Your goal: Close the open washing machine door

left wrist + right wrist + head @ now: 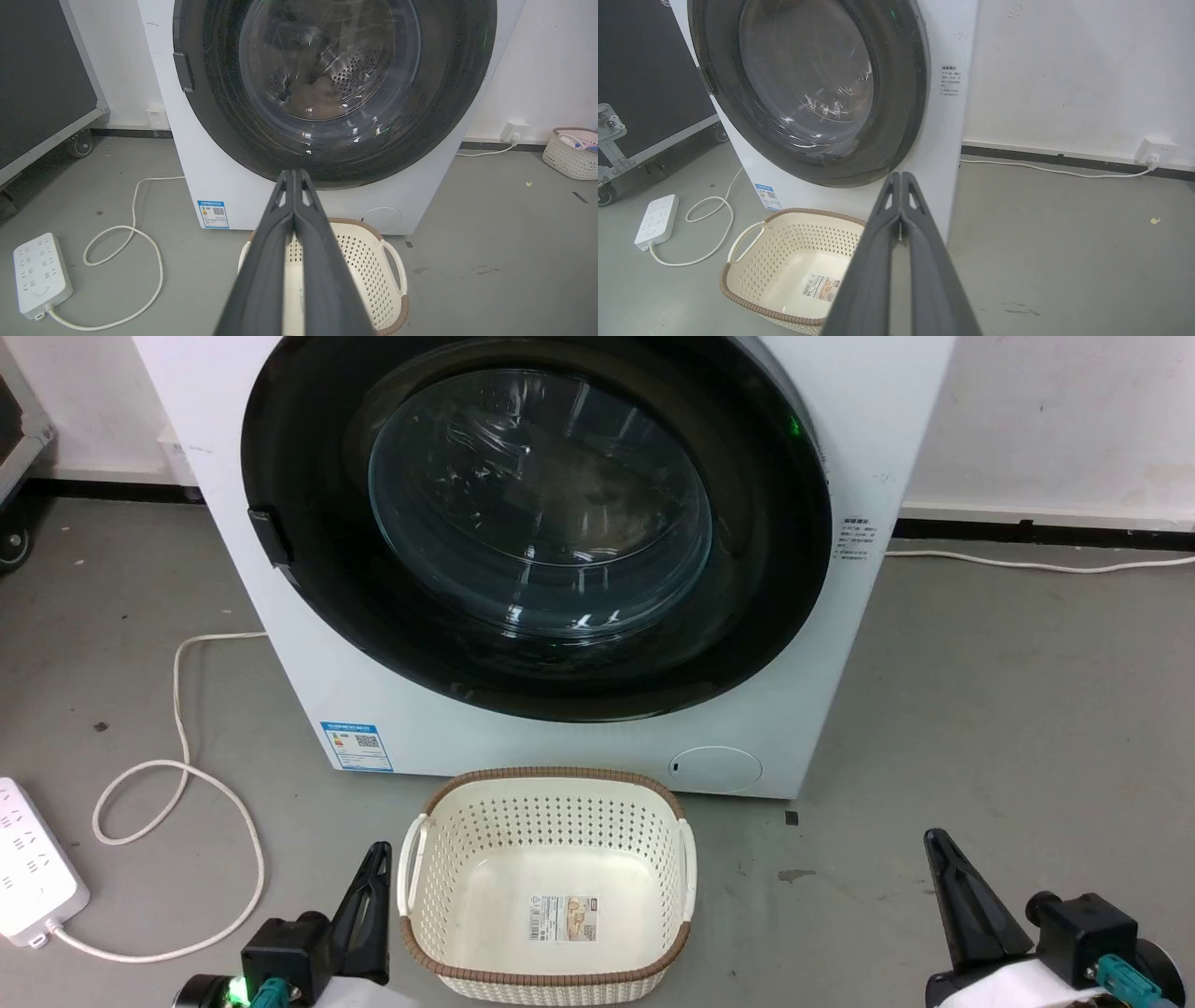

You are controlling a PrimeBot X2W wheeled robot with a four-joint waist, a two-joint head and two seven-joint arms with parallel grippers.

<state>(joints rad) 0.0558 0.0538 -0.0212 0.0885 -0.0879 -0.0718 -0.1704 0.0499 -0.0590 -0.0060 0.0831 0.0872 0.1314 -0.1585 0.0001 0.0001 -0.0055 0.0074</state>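
Note:
The washing machine (579, 747) (233, 186) (943, 140) is a white front-loader standing on the grey floor. Its door (537, 523) (334, 88) (808, 88), a glossy black ring round a clear glass bowl, lies flat against the machine's front. A perforated steel drum shows through the glass in the left wrist view. My left gripper (376, 859) (294, 173) hangs low at the lower left, shut and empty, well short of the machine. Low on the right, my right gripper (934, 845) (901, 176) is likewise shut with nothing in it.
A cream perforated basket (551, 803) (392, 261) (752, 233) sits empty on the floor before the machine, between my grippers. A white power strip (28, 868) (39, 275) and looped cable (177, 775) lie at the left. A black wheeled case (42, 88) stands further left.

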